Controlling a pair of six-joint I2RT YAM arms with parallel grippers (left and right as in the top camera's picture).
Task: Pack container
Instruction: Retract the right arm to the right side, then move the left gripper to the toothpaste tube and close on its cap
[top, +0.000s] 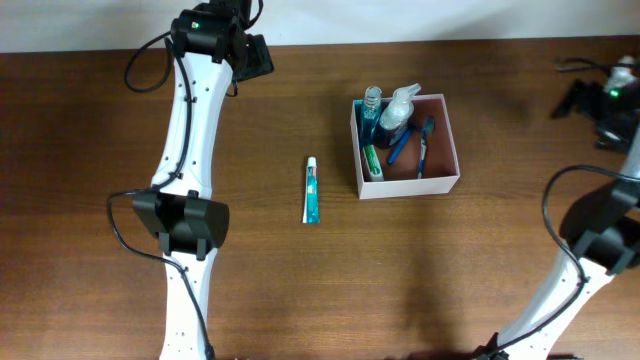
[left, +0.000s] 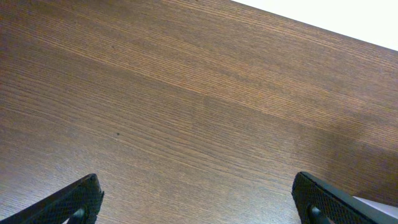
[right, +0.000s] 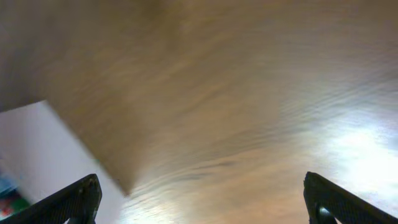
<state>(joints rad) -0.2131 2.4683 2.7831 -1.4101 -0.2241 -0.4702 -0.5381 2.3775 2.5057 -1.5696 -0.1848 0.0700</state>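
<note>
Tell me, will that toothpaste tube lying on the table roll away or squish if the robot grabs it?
The toothpaste tube probably won't roll far: it lies flat and seems to widen toward one end. It looks soft, so a hard pinch would likely dent it. Being small and slim, it is probably light.

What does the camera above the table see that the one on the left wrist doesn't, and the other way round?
Only the overhead view shows the bottles and toothbrushes in the box, the toothpaste tube lying left of it, plus the left arm and right arm. Only the left wrist view shows its own fingers up close, spread wide, holding nothing. Both show the brown wooden table.
</note>
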